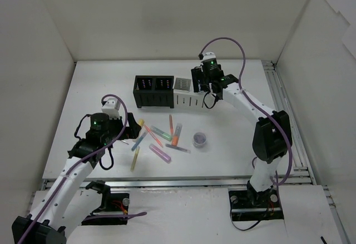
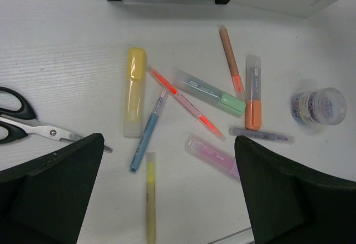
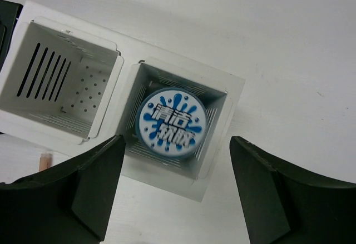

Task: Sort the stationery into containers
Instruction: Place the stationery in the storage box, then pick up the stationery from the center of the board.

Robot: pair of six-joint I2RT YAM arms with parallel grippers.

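A: White organiser (image 1: 186, 100) sits under the right gripper (image 1: 201, 85); markers (image 1: 158, 138) lie loose just right of the left gripper (image 1: 127, 126), the nearer arm.
B: Left wrist?
A: Jaws wide, nothing held. Yellow marker (image 2: 134, 91) ahead, slightly left, long axis crossing the closing line. Scissors (image 2: 22, 123) far left.
B: Right wrist?
A: Jaws apart, empty. Cleaning gel tub (image 3: 171, 124) lies flat in the compartment below, hidden from overhead.
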